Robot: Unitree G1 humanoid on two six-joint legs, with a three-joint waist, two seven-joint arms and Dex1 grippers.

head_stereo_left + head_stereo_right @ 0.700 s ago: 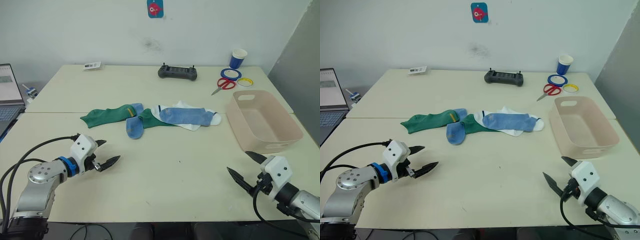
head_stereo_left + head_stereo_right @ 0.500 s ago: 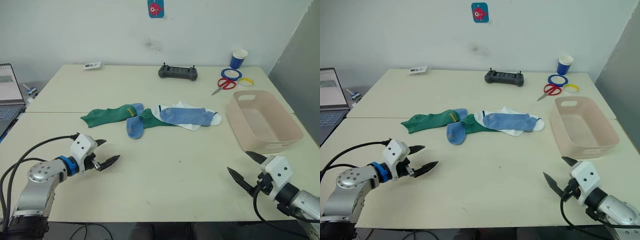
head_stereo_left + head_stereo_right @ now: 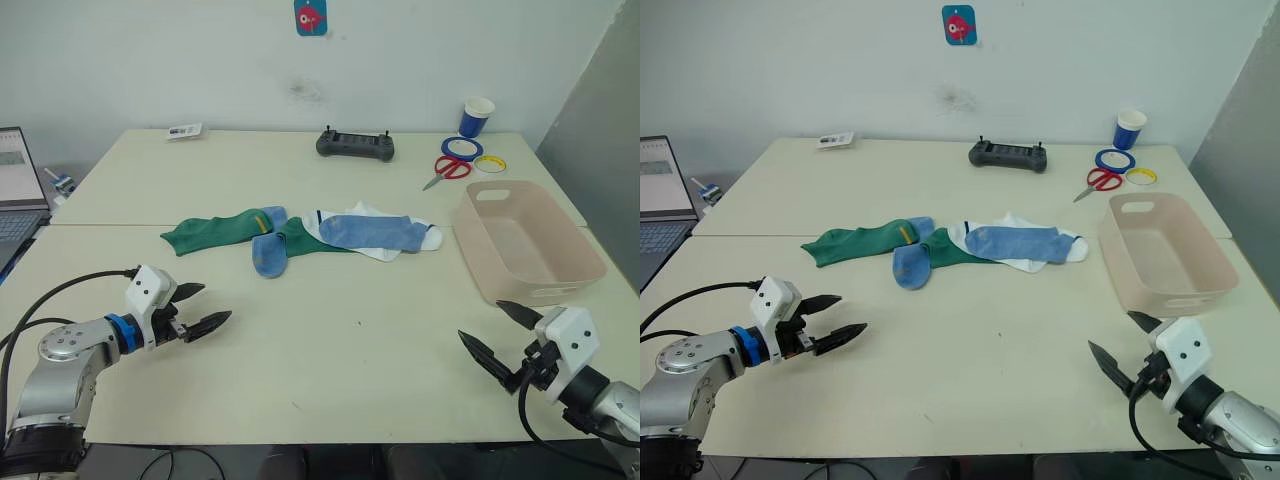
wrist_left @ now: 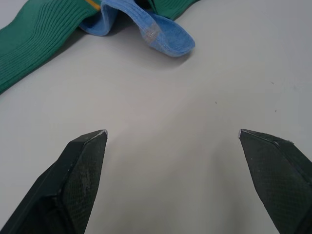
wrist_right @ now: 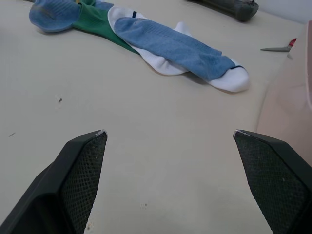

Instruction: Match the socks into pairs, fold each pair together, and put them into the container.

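The socks lie in a loose overlapping heap mid-table: a dark green sock [image 3: 212, 230] at the left, a light blue sock [image 3: 268, 252] folded over it, a second green sock [image 3: 303, 240], and a light blue sock [image 3: 375, 231] on top of white socks [image 3: 420, 239]. The pink-beige container [image 3: 527, 242] stands empty to their right. My left gripper [image 3: 198, 309] is open above the bare table, in front and left of the heap. My right gripper [image 3: 495, 336] is open near the front edge, just in front of the container.
A black controller [image 3: 355, 145], red scissors [image 3: 449, 168], tape rolls [image 3: 463, 148], and a blue-and-white paper cup [image 3: 476, 117] sit along the far side. A laptop [image 3: 18, 190] stands off the left edge. A small card [image 3: 184, 130] lies at the far left.
My left gripper has drawn back slightly to the left and toward the front. The right gripper has risen a little. The socks and container have not moved.
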